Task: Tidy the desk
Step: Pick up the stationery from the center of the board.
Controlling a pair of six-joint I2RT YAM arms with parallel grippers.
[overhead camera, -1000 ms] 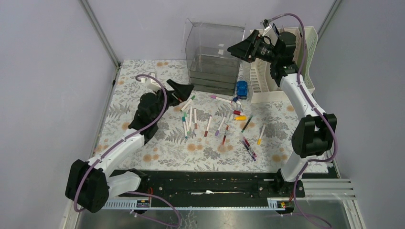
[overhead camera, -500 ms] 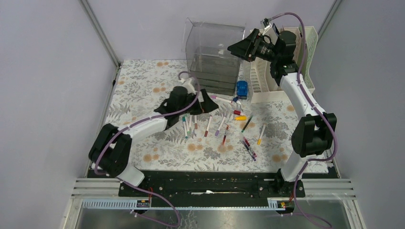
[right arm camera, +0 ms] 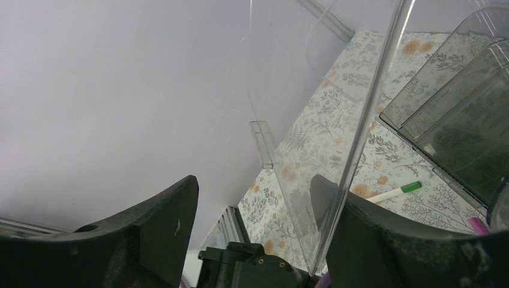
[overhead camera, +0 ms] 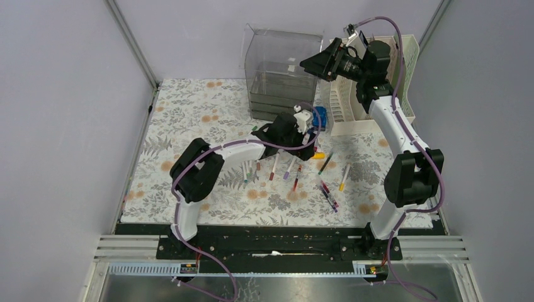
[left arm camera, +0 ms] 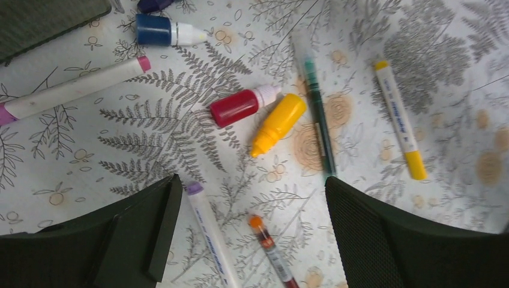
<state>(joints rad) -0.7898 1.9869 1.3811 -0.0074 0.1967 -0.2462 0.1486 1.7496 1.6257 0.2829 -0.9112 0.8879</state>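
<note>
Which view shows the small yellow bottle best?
The left wrist view: the yellow bottle lies whole and sharp on the desk, beside a red bottle. The top external view shows only a tiny yellow spot; the right wrist view, nothing.

Left arm (overhead camera: pixel 239 151): elbow bent, reaching right, wrist low.
Left hand (left arm camera: pixel 252 183): pointing down at a slant, fingers spread wide, empty.
Right arm (overhead camera: pixel 393 126): raised high, elbow bent.
Right hand (right arm camera: pixel 252 183): fingers apart, empty.

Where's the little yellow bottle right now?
In the left wrist view, the yellow bottle lies mid-frame on the desk, between the red bottle and the green pen.
</note>
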